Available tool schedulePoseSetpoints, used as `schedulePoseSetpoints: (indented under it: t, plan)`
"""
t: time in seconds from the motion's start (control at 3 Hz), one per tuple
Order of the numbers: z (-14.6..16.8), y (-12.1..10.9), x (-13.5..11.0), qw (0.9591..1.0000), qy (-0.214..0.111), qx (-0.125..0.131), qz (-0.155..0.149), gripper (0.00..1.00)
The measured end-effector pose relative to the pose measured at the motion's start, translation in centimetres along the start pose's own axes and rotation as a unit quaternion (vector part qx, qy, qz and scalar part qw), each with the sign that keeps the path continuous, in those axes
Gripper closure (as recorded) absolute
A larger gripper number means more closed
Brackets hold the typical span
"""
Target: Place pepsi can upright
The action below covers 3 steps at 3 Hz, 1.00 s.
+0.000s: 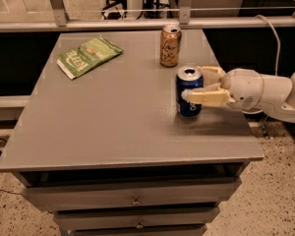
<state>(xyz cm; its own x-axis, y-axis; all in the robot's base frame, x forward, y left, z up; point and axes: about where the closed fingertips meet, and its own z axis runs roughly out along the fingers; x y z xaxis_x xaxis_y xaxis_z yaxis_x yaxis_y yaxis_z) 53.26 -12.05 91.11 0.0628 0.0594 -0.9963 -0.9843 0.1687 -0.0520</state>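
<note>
The gripper point(193, 84) sits toward the 3 o'clock edge of a grey desk point(113, 127). Its jaws are set one can's width apart, one either side of the pepsi can point(189, 92), apparently gripping it about mid-height. The blue can stands upright with its silver top up and its base seemingly flat on the desk. The white arm point(265, 90) reaches in level from 3 o'clock.

A gold-brown can point(170, 45) stands upright near the pepsi can at 11 o'clock, clear of it. A green snack bag point(88, 56) lies flat well apart at 10 o'clock.

The can looks placed, so the step in hand is likely the release. To do it well, the jaws should open evenly so neither finger drags the can sideways. The gripper should then draw straight back toward 3 o'clock, staying level, without clipping the rim or swinging toward the gold-brown can.
</note>
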Motion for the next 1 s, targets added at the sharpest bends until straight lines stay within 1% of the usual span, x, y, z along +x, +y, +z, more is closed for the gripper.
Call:
schedulePoseSetpoints:
  t: [0.33, 1.0]
  plan:
    - [-0.36, 0.23, 0.82, 1.0, 0.001, -0.001, 0.0, 0.92]
    - [-0.81, 0.36, 1.58, 1.0, 0.008, 0.0, 0.002, 0.45]
